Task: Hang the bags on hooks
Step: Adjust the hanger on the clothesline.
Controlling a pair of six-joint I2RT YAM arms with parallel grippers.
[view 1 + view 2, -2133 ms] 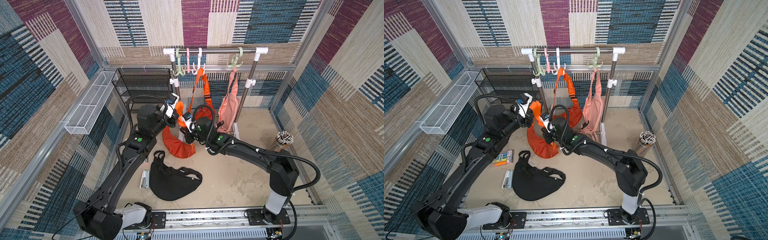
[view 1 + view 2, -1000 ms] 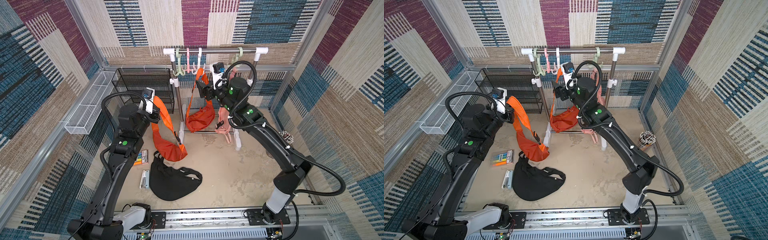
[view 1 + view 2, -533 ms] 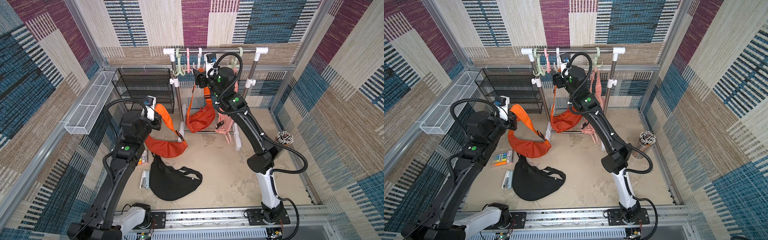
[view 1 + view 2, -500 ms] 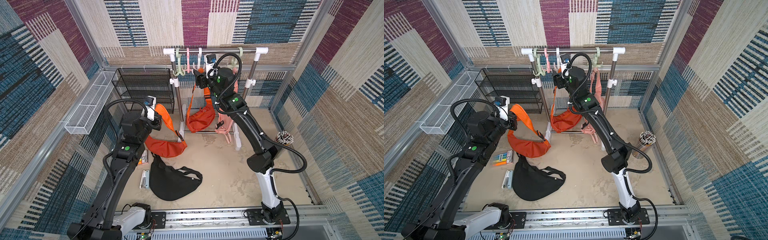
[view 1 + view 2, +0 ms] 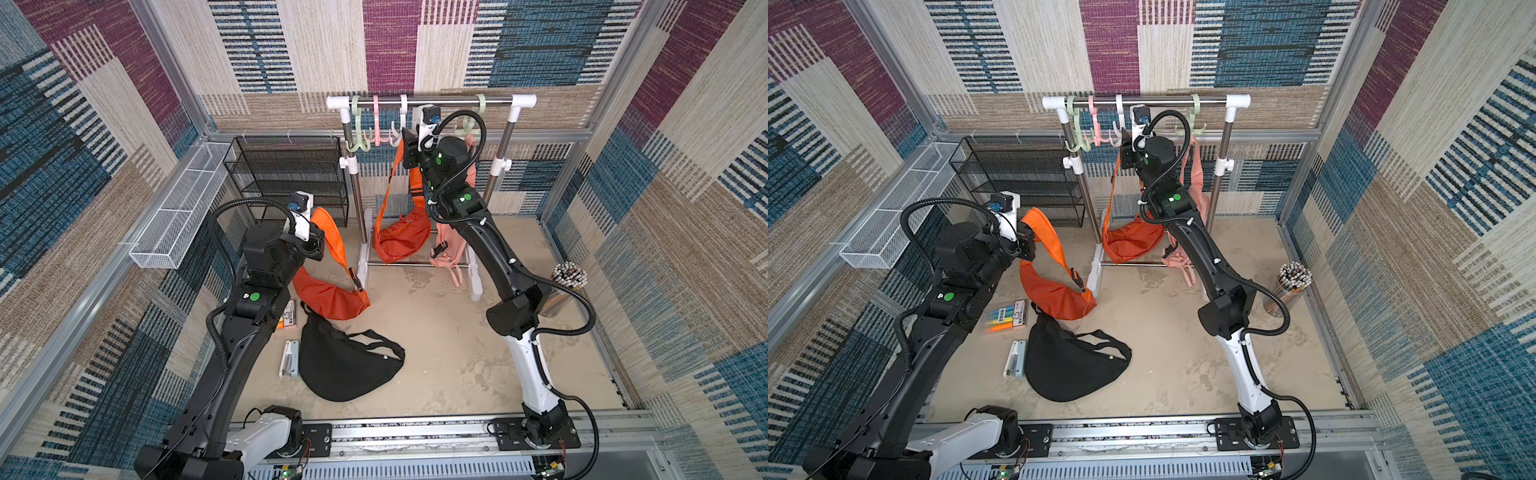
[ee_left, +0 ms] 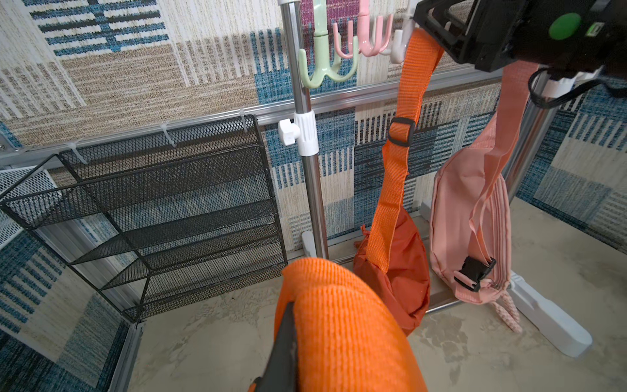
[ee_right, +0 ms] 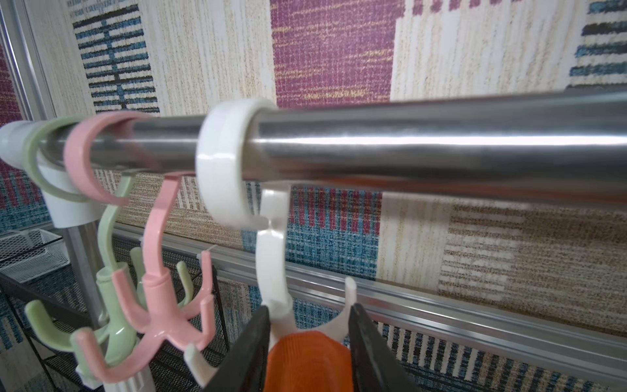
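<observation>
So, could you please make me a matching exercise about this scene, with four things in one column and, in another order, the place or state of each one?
Column one
1. black bag
2. pink bag
3. pink hook
4. left gripper

Column two
a. shut on an orange strap
b. hangs from the rack
c. lies on the floor
d. nothing hangs on it

Right pairs: 1-c, 2-b, 3-d, 4-a.
</observation>
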